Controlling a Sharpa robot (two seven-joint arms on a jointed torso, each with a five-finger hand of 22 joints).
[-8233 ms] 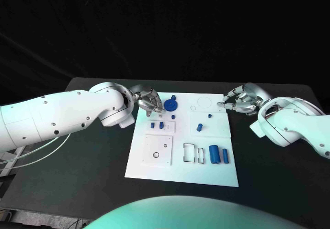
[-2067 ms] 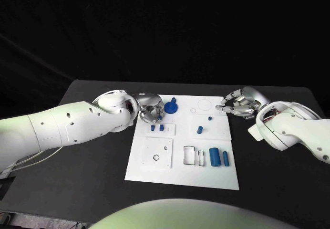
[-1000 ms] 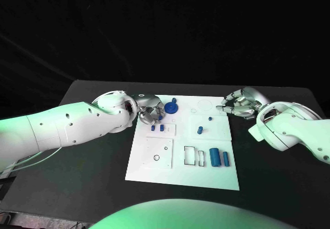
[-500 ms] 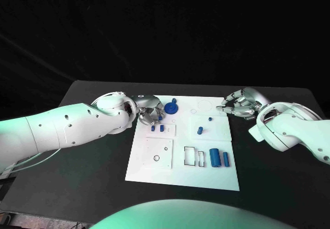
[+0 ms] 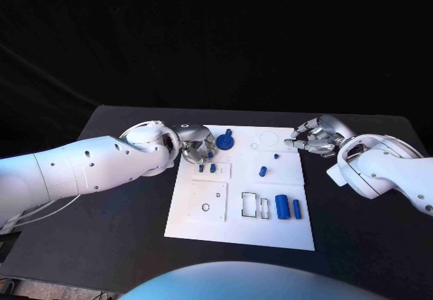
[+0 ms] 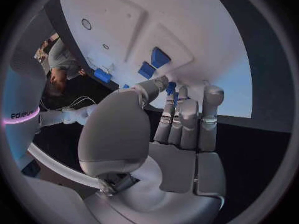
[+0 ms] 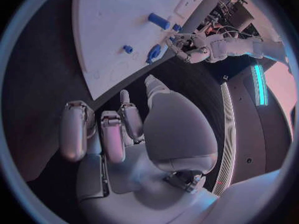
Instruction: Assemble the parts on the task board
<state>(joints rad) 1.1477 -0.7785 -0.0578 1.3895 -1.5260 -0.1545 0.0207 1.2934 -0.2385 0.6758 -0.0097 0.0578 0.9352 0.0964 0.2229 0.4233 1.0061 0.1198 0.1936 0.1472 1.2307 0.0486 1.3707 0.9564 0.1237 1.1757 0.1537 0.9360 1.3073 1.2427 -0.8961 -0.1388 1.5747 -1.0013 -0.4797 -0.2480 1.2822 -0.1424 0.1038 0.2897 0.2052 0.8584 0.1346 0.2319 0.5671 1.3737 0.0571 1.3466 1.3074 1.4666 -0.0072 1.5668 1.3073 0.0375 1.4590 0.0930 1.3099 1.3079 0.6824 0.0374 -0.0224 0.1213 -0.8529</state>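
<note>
Head view: white rectangular task board (image 5: 271,231) is lying at centre, small blue parts (image 5: 287,206) sitting on it. Left hand (image 5: 196,145) is hovering at its ten o'clock corner; right hand (image 5: 311,138) at two o'clock, fingers curling inward, empty.

Left wrist view: left hand's fingers (image 6: 187,119) are pinching a small blue piece (image 6: 170,87) above the board.

Right wrist view: right hand's fingers (image 7: 102,129) are curling loosely, holding nothing.

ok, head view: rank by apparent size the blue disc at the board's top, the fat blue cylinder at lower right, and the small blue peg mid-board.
1. fat blue cylinder, largest
2. blue disc, close behind the cylinder
3. small blue peg, clearly smallest
</note>
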